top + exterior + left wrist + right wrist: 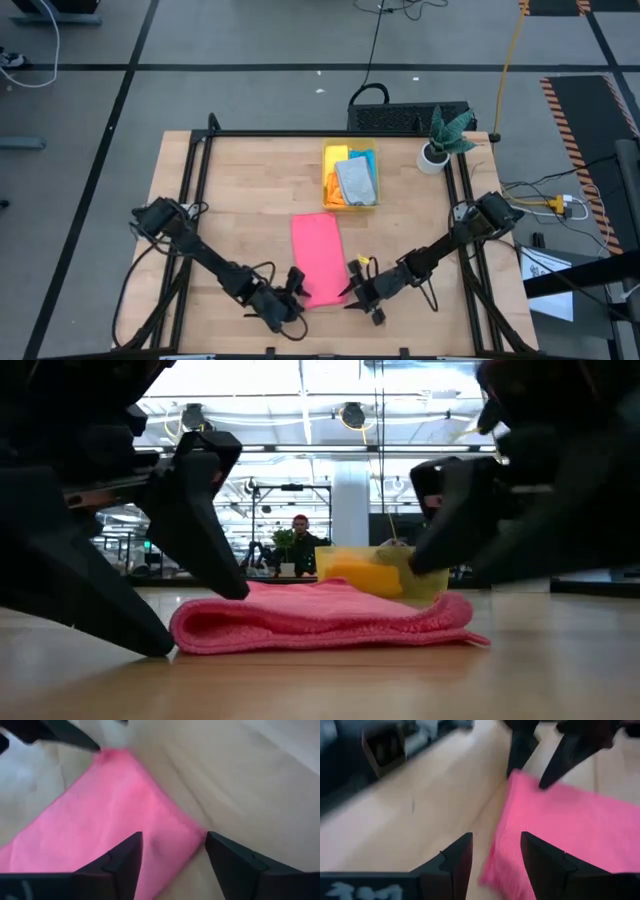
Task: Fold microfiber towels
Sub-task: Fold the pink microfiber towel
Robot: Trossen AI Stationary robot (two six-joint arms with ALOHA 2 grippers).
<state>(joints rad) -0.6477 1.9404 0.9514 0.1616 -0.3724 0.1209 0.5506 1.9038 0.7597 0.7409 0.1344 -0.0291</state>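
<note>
Item: pink towel (pixel 317 256) — lies doubled over in a long strip near the middle of my worktop (pixel 240 190), its near short edge between both grippers, so each can work one corner

Left gripper (pixel 291 301) — fingers spread, straddling the near corner, holding nothing

Right gripper (pixel 359 292) — fingers spread at the opposite near corner, also empty

Bin (pixel 351 178) — beyond the pink strip, keeping the yellow, orange, blue and grey towels (pixel 356 181) out of the way; I judge them already folded and put away
</note>
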